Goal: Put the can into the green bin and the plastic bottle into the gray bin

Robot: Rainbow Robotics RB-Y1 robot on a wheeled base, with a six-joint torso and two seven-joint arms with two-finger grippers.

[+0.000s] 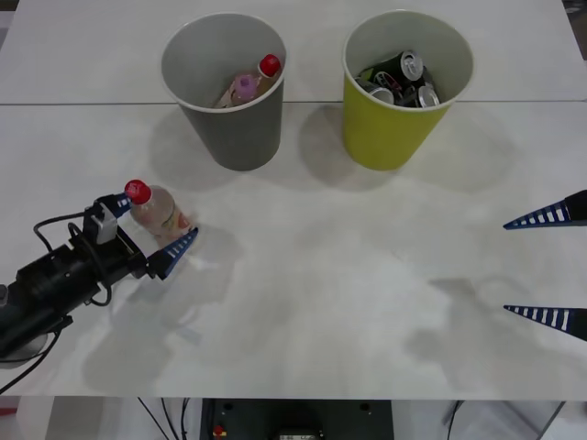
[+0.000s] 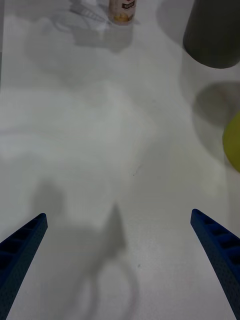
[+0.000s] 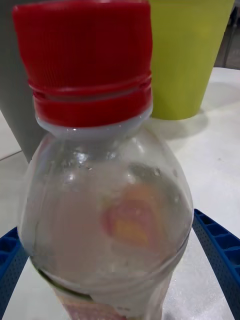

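The plastic bottle (image 1: 163,213), clear with a red cap, stands on the table at the near left. My left gripper (image 1: 158,218) is open with one blue finger on each side of its body. Seen from the left wrist, the bottle (image 3: 110,200) rises between the fingers (image 3: 220,250). The gray bin (image 1: 225,87) at the back left holds a pink-capped bottle and a red-capped bottle. Beside it, the green bin (image 1: 404,87) holds several cans (image 1: 411,66). My right gripper (image 1: 506,268) hangs open over the table's right side, holding nothing.
The white table (image 1: 330,275) is bare between the two arms. A seam (image 1: 514,101) runs across it behind the bins. In the right wrist view the bottle (image 2: 122,10), the gray bin (image 2: 215,35) and the green bin (image 2: 232,142) lie far ahead.
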